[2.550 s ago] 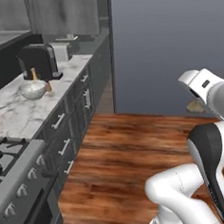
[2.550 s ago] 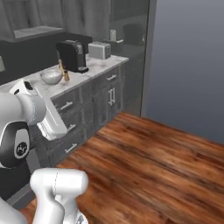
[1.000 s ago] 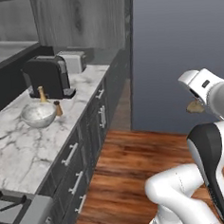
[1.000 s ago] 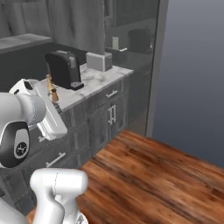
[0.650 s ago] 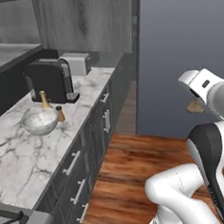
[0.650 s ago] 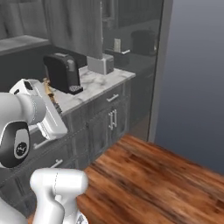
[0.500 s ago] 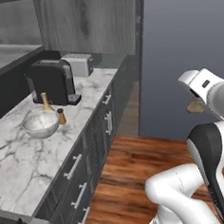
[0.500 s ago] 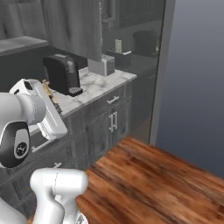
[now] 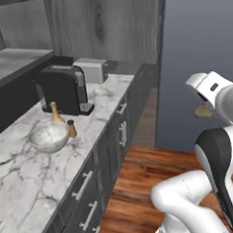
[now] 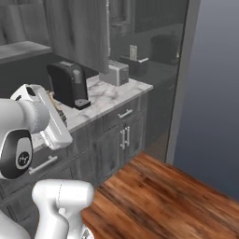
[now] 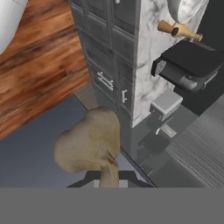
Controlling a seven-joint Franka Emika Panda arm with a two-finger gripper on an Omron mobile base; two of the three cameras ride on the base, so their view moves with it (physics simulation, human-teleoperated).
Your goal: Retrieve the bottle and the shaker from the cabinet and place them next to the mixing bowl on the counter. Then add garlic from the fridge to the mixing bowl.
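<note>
Now gripper (image 11: 106, 177) clamps garlic (image 11: 89, 142), well off counter (image 9: 23, 170).

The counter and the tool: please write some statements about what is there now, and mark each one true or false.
1. The mixing bowl stands on the counter. True.
2. The bottle and the shaker are inside the cabinet. False: both stand on the counter beside the bowl.
3. The tool is shut on the garlic. True.
4. The garlic already lies in the mixing bowl. False: it is held in the air, away from the counter.
5. A black coffee machine stands behind the bowl. True.
</note>
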